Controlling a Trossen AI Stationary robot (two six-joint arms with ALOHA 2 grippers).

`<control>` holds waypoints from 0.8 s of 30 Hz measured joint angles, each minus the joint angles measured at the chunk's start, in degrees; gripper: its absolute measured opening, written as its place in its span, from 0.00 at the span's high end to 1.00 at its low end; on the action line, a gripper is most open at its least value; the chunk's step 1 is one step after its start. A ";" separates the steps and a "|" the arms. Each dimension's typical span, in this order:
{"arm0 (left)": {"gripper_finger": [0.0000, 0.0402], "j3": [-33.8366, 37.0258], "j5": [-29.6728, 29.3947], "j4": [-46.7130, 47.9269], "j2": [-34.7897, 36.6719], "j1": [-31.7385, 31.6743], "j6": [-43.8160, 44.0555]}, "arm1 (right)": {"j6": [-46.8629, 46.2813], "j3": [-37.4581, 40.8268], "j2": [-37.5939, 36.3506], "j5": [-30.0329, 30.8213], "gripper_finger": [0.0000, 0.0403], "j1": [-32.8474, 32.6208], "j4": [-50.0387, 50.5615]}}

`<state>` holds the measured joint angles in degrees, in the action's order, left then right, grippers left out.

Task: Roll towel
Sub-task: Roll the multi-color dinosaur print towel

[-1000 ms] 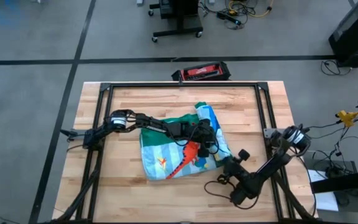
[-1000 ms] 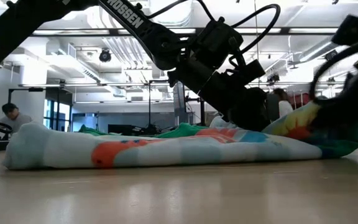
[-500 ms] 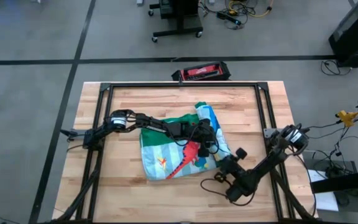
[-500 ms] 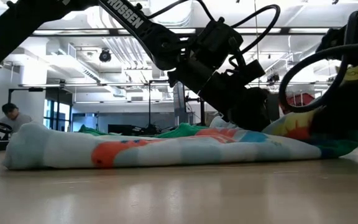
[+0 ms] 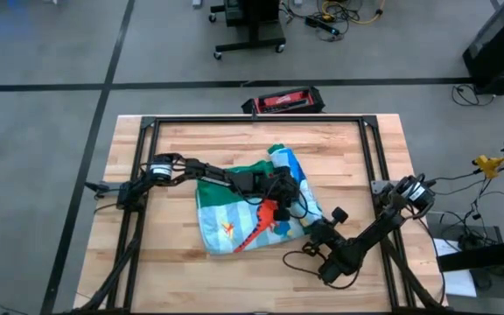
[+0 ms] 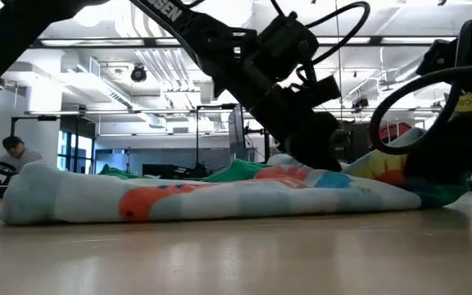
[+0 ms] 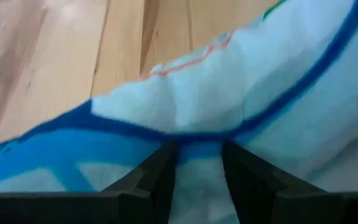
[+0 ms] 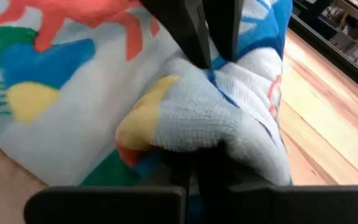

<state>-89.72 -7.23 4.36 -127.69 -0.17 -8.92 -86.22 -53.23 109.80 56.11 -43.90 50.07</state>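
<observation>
High view: the soft green-bordered, dinosaur-printed towel (image 5: 250, 212) lies bunched mid-table, the left gripper (image 5: 289, 199) on its right part, the right gripper (image 5: 315, 233) at its right edge.

Left wrist view: fingers pinch a fold.

Right wrist view: fingers clamp a bunched edge; uneven pulls could skew the roll.

Under my dark left gripper (image 5: 294, 199) the soft pale-blue towel (image 5: 234, 219) shows a green border, a red dinosaur print, and blue and yellow patches.
</observation>
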 joint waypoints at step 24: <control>0.70 6.75 -10.01 -0.99 2.48 0.09 4.54 | 6.10 -0.74 -0.92 0.55 1.00 -7.45 -1.47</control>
<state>-82.97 -17.24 3.37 -125.21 -0.08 -4.38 -80.13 -53.98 108.88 56.66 -51.35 48.60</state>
